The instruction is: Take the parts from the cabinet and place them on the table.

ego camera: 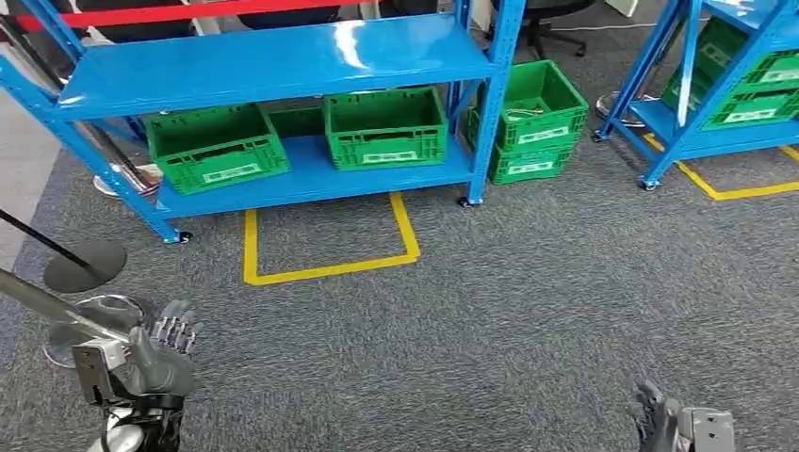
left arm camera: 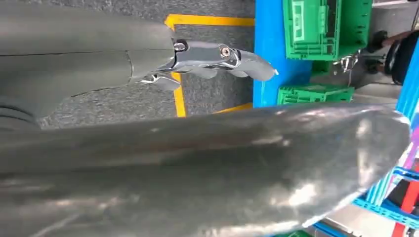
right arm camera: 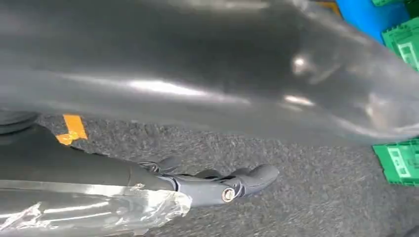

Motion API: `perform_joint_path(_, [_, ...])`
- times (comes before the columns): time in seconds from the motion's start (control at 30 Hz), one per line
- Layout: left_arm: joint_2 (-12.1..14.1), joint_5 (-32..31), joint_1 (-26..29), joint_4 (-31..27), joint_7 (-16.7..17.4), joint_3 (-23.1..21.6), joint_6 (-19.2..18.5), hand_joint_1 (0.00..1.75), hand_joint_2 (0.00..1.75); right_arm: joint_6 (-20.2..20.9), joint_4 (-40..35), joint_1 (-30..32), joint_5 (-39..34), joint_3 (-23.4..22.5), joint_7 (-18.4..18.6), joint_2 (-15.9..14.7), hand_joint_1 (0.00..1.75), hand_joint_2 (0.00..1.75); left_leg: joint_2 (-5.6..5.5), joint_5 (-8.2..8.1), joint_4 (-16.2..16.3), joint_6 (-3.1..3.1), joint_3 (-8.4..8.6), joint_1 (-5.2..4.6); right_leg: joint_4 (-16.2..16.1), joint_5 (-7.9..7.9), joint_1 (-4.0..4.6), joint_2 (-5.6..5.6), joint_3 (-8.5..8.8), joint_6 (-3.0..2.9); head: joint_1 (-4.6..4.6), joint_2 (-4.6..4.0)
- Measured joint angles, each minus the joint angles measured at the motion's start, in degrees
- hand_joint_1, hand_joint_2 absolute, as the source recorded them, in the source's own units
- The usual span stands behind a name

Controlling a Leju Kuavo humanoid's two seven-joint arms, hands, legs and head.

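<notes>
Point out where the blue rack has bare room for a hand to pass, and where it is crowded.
Free: the rack's upper shelf is bare, and a gap separates the left crate from the middle crate. Crowded: stacked crates stand just off the rack's right post.

two crates on cabinet shelf, stacked crates right

Open carpet ahead; stand bases near left.

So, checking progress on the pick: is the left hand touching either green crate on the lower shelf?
Apart. Head view shows grey carpet and a yellow floor marking between the left hand and the green crates.
</notes>
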Motion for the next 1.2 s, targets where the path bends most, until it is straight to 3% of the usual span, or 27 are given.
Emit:
perform_joint_path(0.03, [0.0,0.0,-0.1,0.0,0.0,0.0,0.0,0.00,0.00,0.0,-0.1,0.0,-0.1,0.0,0.0,0.0,0.00,0.00,0.29,-0.78,-2.4,0.28,1.24,-0.26,0.3,-0.24,0.53,-0.01,-0.22,0.38,-0.02,0.00])
perform_joint_path(0.13, [0.0,0.0,-0.1,0.0,0.0,-0.1,0.0,0.00,0.00,0.0,-0.1,0.1,-0.5,0.1,0.0,-0.1,0.00,0.00,0.19,-1.10,-3.0,1.24,0.76,-0.27,0.6,0.79,0.38,-0.02,-0.25,1.71,0.02,0.00])
perform_joint_path(0.2, [0.0,0.0,-0.1,0.0,0.0,-0.2,0.0,0.00,0.00,0.0,-0.1,0.0,-0.5,0.2,-0.1,-0.3,0.00,0.00,0.13,-1.13,-3.2,2.03,1.72,0.08,1.5,-0.24,0.29,0.05,-0.78,2.26,0.15,0.00])
perform_joint_path(0.23, [0.0,0.0,-0.2,0.0,0.0,-0.2,0.0,0.00,0.00,0.0,-0.1,-0.1,-0.5,0.2,-0.2,-0.3,0.00,0.00,0.11,-1.34,-3.2,2.37,1.88,0.10,4.1,-1.87,0.25,0.23,-1.98,2.23,0.35,0.00])
perform_joint_path(0.3, [0.0,0.0,-0.2,0.0,0.0,-0.2,0.0,0.00,0.00,-0.1,-0.1,0.1,-0.6,0.3,-0.2,-0.4,0.00,0.00,0.08,-1.58,-3.1,2.65,1.94,0.02,13.0,-5.77,0.21,0.33,-6.69,2.55,0.35,0.00])
perform_joint_path(0.33, [0.0,0.0,-0.1,0.0,0.0,-0.2,0.0,0.00,0.00,-0.1,-0.1,0.1,-0.6,0.3,-0.2,-0.5,0.00,0.00,0.06,-1.73,-3.1,2.69,2.04,0.00,16.6,-7.05,0.22,0.35,-8.85,2.74,0.48,0.00])
perform_joint_path(0.37, [0.0,0.0,0.0,0.0,0.0,-0.3,0.0,0.00,0.00,-0.1,-0.1,0.1,-0.6,0.3,-0.2,-0.5,0.00,0.00,0.02,-2.00,-3.1,2.62,2.29,0.01,18.1,-7.04,0.20,0.34,-10.09,2.76,0.44,0.00])
perform_joint_path(0.4, [0.0,0.0,0.0,0.0,0.0,-0.3,0.0,0.00,0.00,-0.1,-0.1,0.1,-0.6,0.3,-0.3,-0.5,0.00,0.00,-0.07,-2.28,-3.1,2.50,2.74,0.04,16.7,-5.50,0.15,0.33,-9.78,2.80,0.46,0.00])
perform_joint_path(0.43, [0.0,0.0,0.0,0.1,0.0,-0.3,0.0,0.00,0.00,-0.1,-0.1,0.1,-0.6,0.3,-0.3,-0.5,0.00,0.00,-0.15,-2.67,-3.1,2.27,3.36,0.13,13.0,-2.80,0.05,0.33,-8.28,2.86,0.44,0.00])
perform_joint_path(0.5, [0.0,0.0,0.0,0.1,0.0,-0.3,0.0,0.00,0.00,-0.1,-0.1,0.2,-0.6,0.3,-0.5,-0.6,0.00,0.00,-0.20,-3.63,-3.1,1.67,4.83,0.39,2.7,3.13,-0.21,0.36,-3.59,2.98,0.48,0.00])
perform_joint_path(0.53, [0.0,0.0,0.0,0.1,0.0,-0.3,0.0,0.00,0.00,-0.1,0.0,0.1,-0.6,0.4,-0.5,-0.6,0.00,0.00,-0.22,-4.02,-3.0,1.20,5.19,0.15,1.4,1.18,-0.01,0.74,-3.03,3.02,0.52,0.00])
perform_joint_path(0.57, [0.0,0.0,-0.2,0.1,0.0,-0.3,0.0,0.00,0.00,-0.1,0.0,0.0,-0.6,0.4,-0.6,-0.6,0.00,0.00,-0.30,-4.19,-2.8,0.92,4.96,0.03,0.8,-0.38,0.05,0.54,-2.84,1.94,0.59,0.00])
perform_joint_path(0.63, [0.0,0.0,-0.1,0.1,0.1,-0.3,0.0,0.00,0.00,-0.2,-0.1,0.3,-0.7,0.4,-0.6,-0.6,0.00,0.00,-0.33,-4.22,-2.8,0.19,5.35,0.09,0.9,0.52,0.19,0.55,-2.81,0.85,0.43,0.02])
perform_joint_path(0.7, [0.0,0.0,-0.1,0.1,0.1,-0.4,0.0,0.00,0.00,-0.2,-0.1,0.3,-0.7,0.4,-0.7,-0.6,0.00,0.00,-0.16,-3.92,-0.8,-0.13,4.77,0.19,0.5,0.29,-0.06,0.64,-0.88,0.08,0.65,0.02])
perform_joint_path(0.73, [0.0,0.0,-0.3,0.1,0.0,-0.5,0.0,0.00,0.00,-0.2,-0.1,0.3,-0.7,0.4,-0.7,-0.6,0.00,0.00,-0.12,-3.94,2.1,-0.41,3.23,0.18,0.2,0.02,-0.05,0.60,-0.23,-0.32,0.24,0.00])
perform_joint_path(0.77, [0.0,0.0,-0.4,0.1,0.0,-0.6,0.0,0.00,0.00,-0.2,-0.1,0.2,-0.7,0.4,-0.7,-0.6,0.00,0.00,-0.12,-4.80,6.3,-0.66,0.36,0.19,0.1,-0.29,-0.03,0.60,0.19,-0.63,0.26,0.00])
perform_joint_path(0.83, [0.0,0.0,-0.3,0.1,0.0,-0.6,0.0,0.00,0.00,-0.2,-0.1,0.3,-0.7,0.4,-0.7,-0.6,0.00,0.00,-0.12,-8.36,13.4,-0.85,-5.45,0.18,-0.2,-1.18,0.05,0.71,1.11,-0.81,0.16,0.00])
perform_joint_path(0.87, [0.0,0.0,-0.2,0.2,0.0,-0.6,0.0,0.00,0.00,-0.2,-0.1,0.4,-0.7,0.4,-0.7,-0.6,0.00,0.00,-0.12,-9.76,14.9,-0.77,-7.49,0.17,-0.2,-1.76,0.07,0.80,1.77,-0.80,0.09,0.00])
perform_joint_path(0.9, [0.0,0.0,-0.2,0.2,0.0,-0.6,0.0,0.00,0.00,-0.2,-0.1,0.4,-0.7,0.4,-0.7,-0.6,0.00,0.00,-0.12,-9.75,14.3,-0.65,-8.34,0.14,-0.2,-2.39,0.11,0.88,2.58,-0.77,0.09,0.00])
perform_joint_path(0.93, [0.0,0.0,-0.2,0.2,0.0,-0.7,0.0,0.00,0.00,-0.2,-0.1,0.4,-0.7,0.4,-0.7,-0.6,0.00,0.00,-0.12,-8.43,12.0,-0.34,-8.27,0.07,-0.3,-3.18,0.17,0.94,3.64,-0.69,0.11,0.00])
perform_joint_path(0.97, [0.0,0.0,-0.2,0.2,0.0,-0.7,0.0,0.00,0.00,-0.2,-0.1,0.4,-0.7,0.4,-0.7,-0.6,0.00,0.00,-0.12,-5.69,8.4,0.15,-7.53,-0.09,-0.5,-4.03,0.26,0.94,4.87,-0.50,0.04,0.00])
perform_joint_path(1.0, [0.1,0.0,-0.1,0.2,0.0,-0.7,0.0,0.00,0.00,-0.2,-0.1,0.4,-0.7,0.4,-0.7,-0.7,0.00,0.00,-0.05,-1.69,4.4,0.86,-6.72,-0.44,-0.7,-4.76,0.32,0.88,5.88,-0.40,0.11,0.00])
perform_joint_path(1.03, [0.1,0.0,0.0,0.2,0.0,-0.8,0.0,0.00,0.00,-0.2,-0.1,0.4,-0.7,0.4,-0.7,-0.6,0.00,0.00,0.26,3.82,0.6,1.66,-6.34,-0.89,-1.0,-5.49,0.32,0.84,6.46,-0.30,0.15,0.00])
perform_joint_path(1.07, [0.2,0.0,0.1,0.2,0.1,-0.9,0.0,0.00,0.00,-0.2,-0.1,0.4,-0.7,0.4,-0.7,-0.7,0.00,0.00,0.18,3.55,-1.7,1.76,-6.61,-1.42,-0.9,-6.36,0.66,1.14,7.09,0.11,-0.09,0.00])
perform_joint_path(1.1, [0.2,0.0,0.2,0.3,0.1,-0.9,0.1,0.00,0.00,-0.2,-0.1,0.4,-0.7,0.4,-0.6,-0.7,0.00,0.00,-0.14,3.49,-1.1,1.69,-5.87,-1.32,-1.8,-7.47,0.76,1.00,7.91,0.29,0.26,0.00])
perform_joint_path(1.13, [0.2,0.0,0.2,0.3,0.1,-0.9,0.1,0.00,0.00,-0.3,-0.3,0.4,-0.7,0.5,-0.6,-0.7,0.00,0.00,-0.35,3.08,-1.8,1.75,-5.37,-1.21,-1.4,-6.76,0.82,1.03,9.89,0.61,0.22,0.00])
perform_joint_path(1.2, [0.1,0.0,-0.1,0.3,0.0,-0.9,0.0,0.00,0.00,-0.3,-0.4,0.2,-0.6,0.5,-0.6,-0.9,0.00,0.00,-0.40,2.83,-2.1,2.46,-3.43,-0.88,-0.1,-6.16,0.77,1.01,9.13,1.08,0.31,0.02])
